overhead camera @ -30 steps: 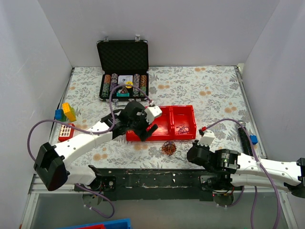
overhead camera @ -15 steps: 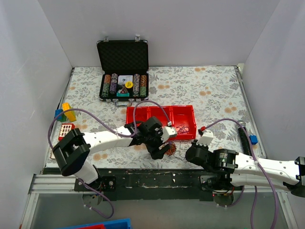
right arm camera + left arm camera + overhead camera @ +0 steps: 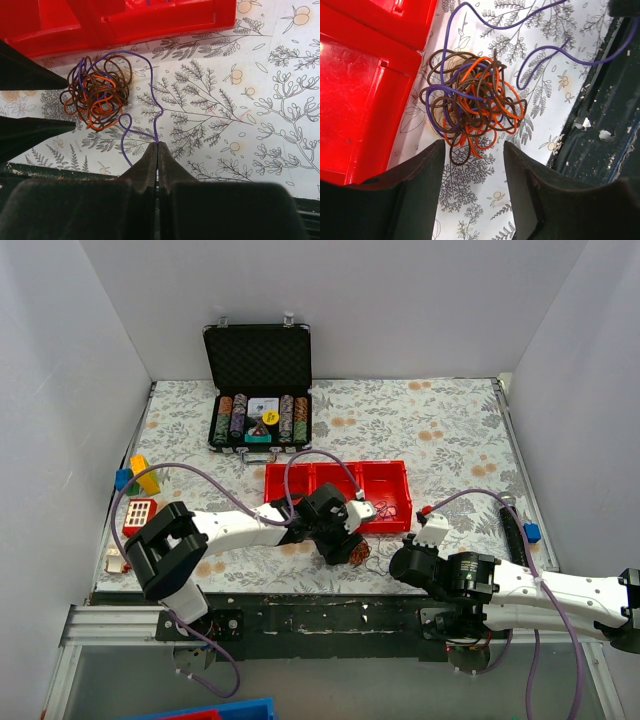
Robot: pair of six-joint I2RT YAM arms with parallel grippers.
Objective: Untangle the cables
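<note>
Left tool (image 3: 474, 150), fingers apart, hovers at one clump of cables (image 3: 472, 107) near the counter's (image 3: 430, 430) near edge, before one red three-bin tray (image 3: 300, 467). Right tool (image 3: 157, 147) pinches its purple strand (image 3: 156, 131). Floral counter, white walls (image 3: 350, 300).

I count two claws, the left claw (image 3: 473, 149) and the right claw (image 3: 157, 148). On the worktop (image 3: 450, 430) there's one clump of cables (image 3: 356, 553), one red tray (image 3: 300, 467) with three compartments, one open black case (image 3: 258, 360), one yellow block (image 3: 145, 473) and one blue block (image 3: 124, 480).
</note>
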